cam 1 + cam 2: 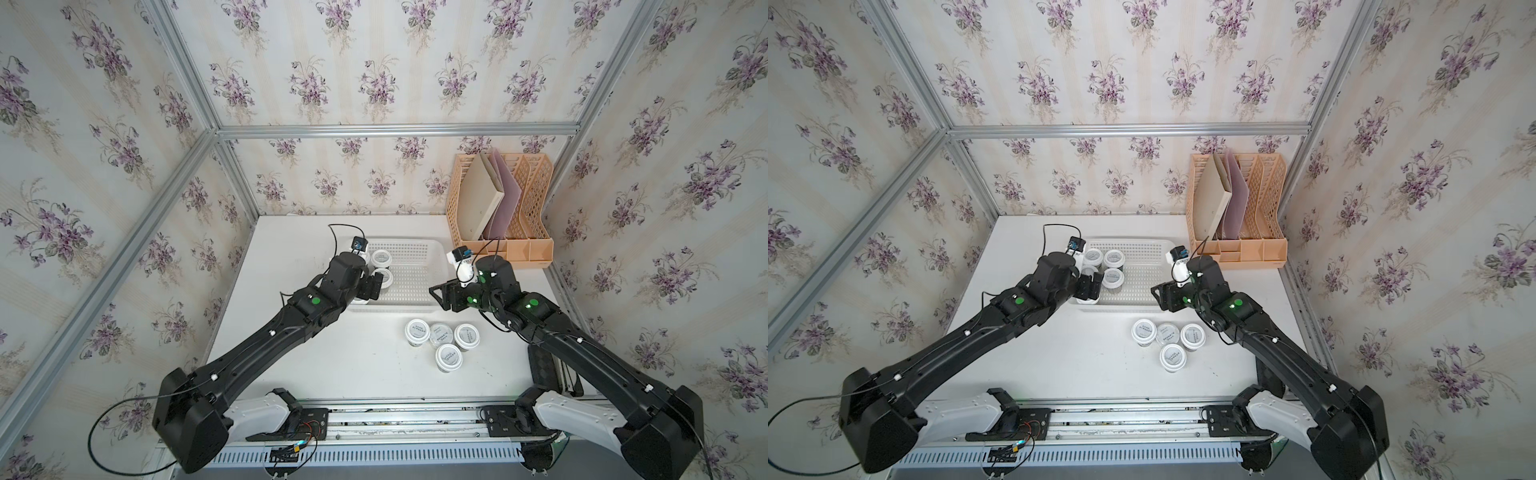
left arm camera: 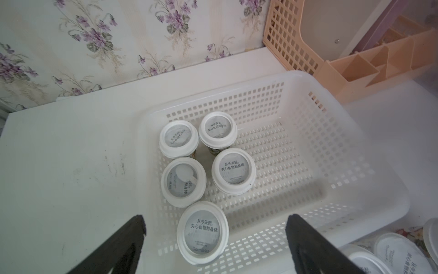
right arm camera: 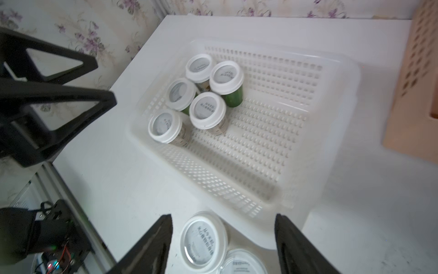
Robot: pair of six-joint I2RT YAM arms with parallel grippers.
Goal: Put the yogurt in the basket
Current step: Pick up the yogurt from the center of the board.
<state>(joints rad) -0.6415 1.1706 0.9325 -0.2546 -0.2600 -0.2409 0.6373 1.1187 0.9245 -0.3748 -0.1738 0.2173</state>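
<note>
The white perforated basket [image 1: 415, 286] [image 1: 1142, 278] [image 2: 308, 166] [image 3: 272, 130] sits mid-table. Several yogurt cups stand in its left end [image 1: 381, 258] [image 1: 1114, 258] [image 3: 207, 110]. The nearest of them [image 2: 202, 231] lies below and between my left gripper's [image 1: 374, 286] [image 1: 1094, 286] [image 2: 216, 220] wide-open fingers, which do not touch it. Several more yogurt cups cluster on the table in front of the basket [image 1: 441, 334] [image 1: 1167, 332] [image 3: 203, 242]. My right gripper [image 1: 436, 293] [image 1: 1156, 293] [image 3: 224, 219] hovers open over the basket's near right rim, above that cluster, holding nothing.
A peach-orange mesh file rack [image 1: 536, 245] [image 1: 1266, 249] [image 2: 355, 66] holding folders stands at the back right, close to the basket's far right corner. Wallpapered walls and aluminium frame posts enclose the white table [image 1: 291, 365].
</note>
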